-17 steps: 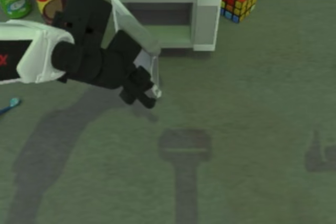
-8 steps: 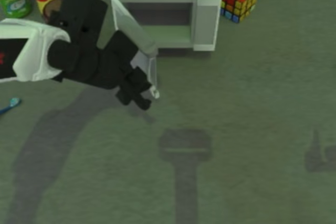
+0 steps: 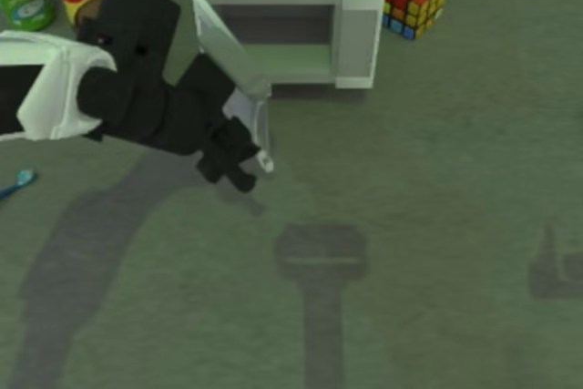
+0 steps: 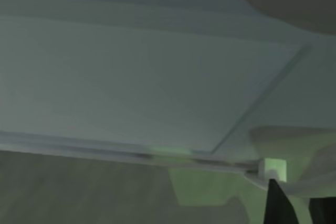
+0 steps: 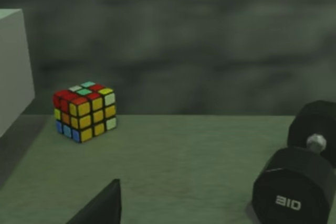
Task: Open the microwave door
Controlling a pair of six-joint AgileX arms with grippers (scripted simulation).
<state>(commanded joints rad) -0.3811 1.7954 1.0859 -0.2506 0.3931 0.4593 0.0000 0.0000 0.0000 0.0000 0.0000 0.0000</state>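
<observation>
- White microwave door point(image 3: 232, 56) stands swung well outward from the microwave point(image 3: 290, 15) at the table's point(image 3: 437, 225) far edge.
- Left gripper point(image 3: 248, 159) is clamped on the door's handle point(image 3: 263, 138).
- Right arm: out of the top view.

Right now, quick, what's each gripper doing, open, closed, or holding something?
Left gripper: closed on the microwave door handle at its free edge.
Right gripper: out of the top view; state cannot be told.

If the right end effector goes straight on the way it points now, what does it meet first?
Probably nothing near: the table ahead looks free up to the back wall. The colour cube and dumbbell lie off to either side, though depth is unclear.
</observation>
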